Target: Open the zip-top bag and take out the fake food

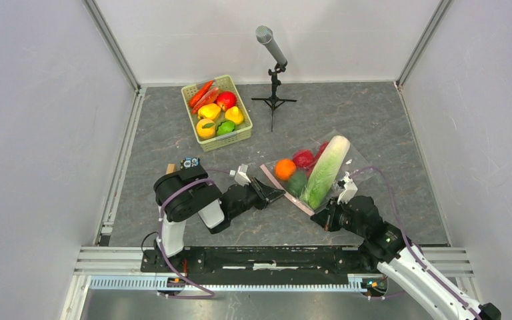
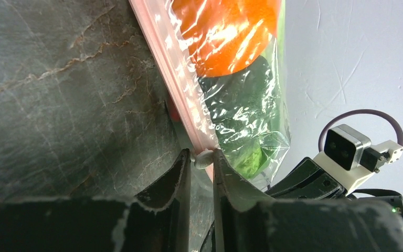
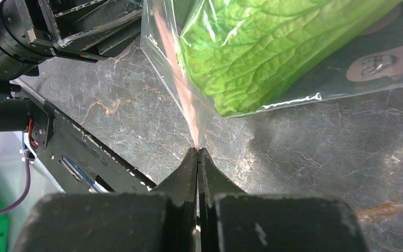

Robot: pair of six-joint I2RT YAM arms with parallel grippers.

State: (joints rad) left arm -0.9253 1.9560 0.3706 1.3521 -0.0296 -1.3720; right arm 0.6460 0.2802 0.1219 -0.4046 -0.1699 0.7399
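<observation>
The zip-top bag [image 1: 320, 175] lies on the grey table, its pale pink zip strip [image 1: 287, 190] facing my arms. Inside it are a round orange [image 1: 285, 169], a red piece [image 1: 303, 159], a dark green fruit [image 1: 297, 183] and a long cabbage [image 1: 327, 168]. My left gripper [image 1: 279, 193] is shut on the small white zip slider [image 2: 203, 157] on the strip [image 2: 170, 73]; the orange [image 2: 225, 31] and green fruit [image 2: 241, 105] show behind it. My right gripper [image 1: 320, 215] is shut on the strip's near corner [image 3: 198, 142], below the cabbage [image 3: 257, 47].
A pale yellow lattice basket [image 1: 241, 135] with yellow peppers and other toy produce stands at the back left. A microphone on a small tripod [image 1: 274, 73] stands behind the bag. Walls enclose three sides; a metal rail [image 1: 273, 257] runs along the near edge.
</observation>
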